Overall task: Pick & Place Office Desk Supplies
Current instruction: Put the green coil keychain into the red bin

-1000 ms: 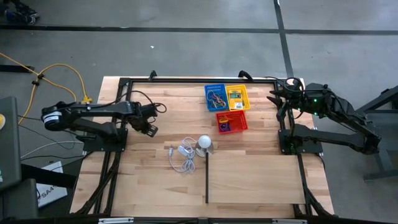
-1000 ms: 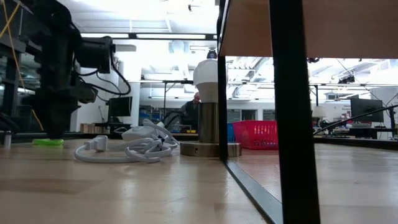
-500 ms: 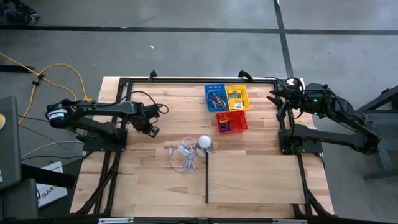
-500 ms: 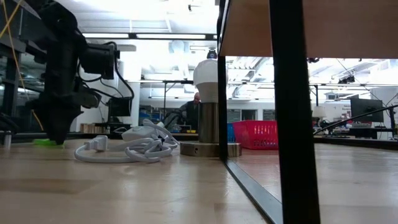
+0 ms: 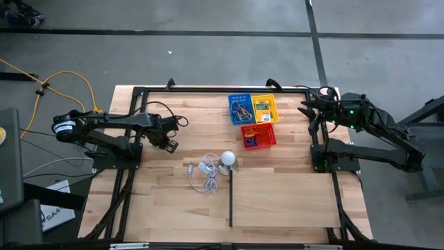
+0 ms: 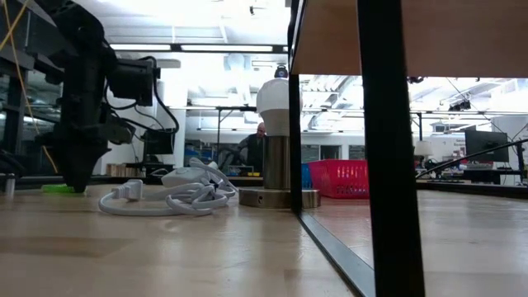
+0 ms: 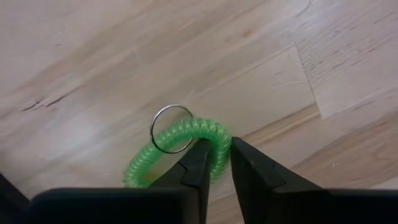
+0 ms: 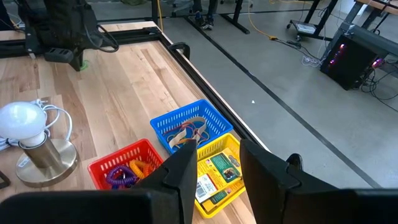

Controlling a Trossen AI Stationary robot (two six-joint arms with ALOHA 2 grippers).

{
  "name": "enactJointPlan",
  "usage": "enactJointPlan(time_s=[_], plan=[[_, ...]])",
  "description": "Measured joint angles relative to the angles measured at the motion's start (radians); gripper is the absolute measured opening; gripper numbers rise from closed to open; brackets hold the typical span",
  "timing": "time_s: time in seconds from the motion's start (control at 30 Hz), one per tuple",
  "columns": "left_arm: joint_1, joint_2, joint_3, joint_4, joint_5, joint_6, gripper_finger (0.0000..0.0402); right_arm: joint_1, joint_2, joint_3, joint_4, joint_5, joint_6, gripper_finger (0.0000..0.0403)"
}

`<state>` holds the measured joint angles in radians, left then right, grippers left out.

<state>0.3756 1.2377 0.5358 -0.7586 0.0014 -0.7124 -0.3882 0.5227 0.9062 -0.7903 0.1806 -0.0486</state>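
Wooden desk (image 5: 277, 201) up front – left gripper (image 7: 214, 163) is down on it, fingers pinching a green coiled ring (image 7: 180, 146) with a metal loop, while the right gripper (image 8: 214, 163) waits – fingers apart – off to the right of the baskets (image 8: 186, 127).

Glossy green plastic coil (image 7: 180, 149) (thin metal ring (image 7: 171, 129) attached) on matt wooden table (image 7: 261, 68)

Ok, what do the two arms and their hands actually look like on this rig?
Both arms are black, jointed tubes with loose black cables. The left arm has a white-capped joint near its base; the right arm shows a small green light. Each hand, left hand and right hand, has two flat, dark, tapering fingers.
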Motion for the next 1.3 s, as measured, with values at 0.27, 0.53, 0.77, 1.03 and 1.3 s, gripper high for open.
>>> enactJointPlan(time_s=[0.27,0.53,0.77,1.03,1.3], plan=[[0.0,0.0,-0.001,0.001,0.0,-0.002,0.0025,0.0,0.0,0.0,0.0,0.0,0.0,0.011],[0.0,0.0,-0.001,0.013,0.0,-0.003,0.0023,0.0,0.0,0.0,0.0,0.0,0.0,0.011],[-0.001,-0.036,0.019,0.17,0.006,0.002,0.0022,0.0,0.0,0.0,0.0,0.0,0.0,0.011],[0.0,-0.099,0.018,0.443,0.003,0.099,0.0021,0.0,0.0,0.0,0.0,0.0,0.0,0.011],[-0.002,-0.123,0.018,0.7,0.003,0.204,0.0021,0.0,0.0,0.0,0.0,0.0,0.0,0.011]])
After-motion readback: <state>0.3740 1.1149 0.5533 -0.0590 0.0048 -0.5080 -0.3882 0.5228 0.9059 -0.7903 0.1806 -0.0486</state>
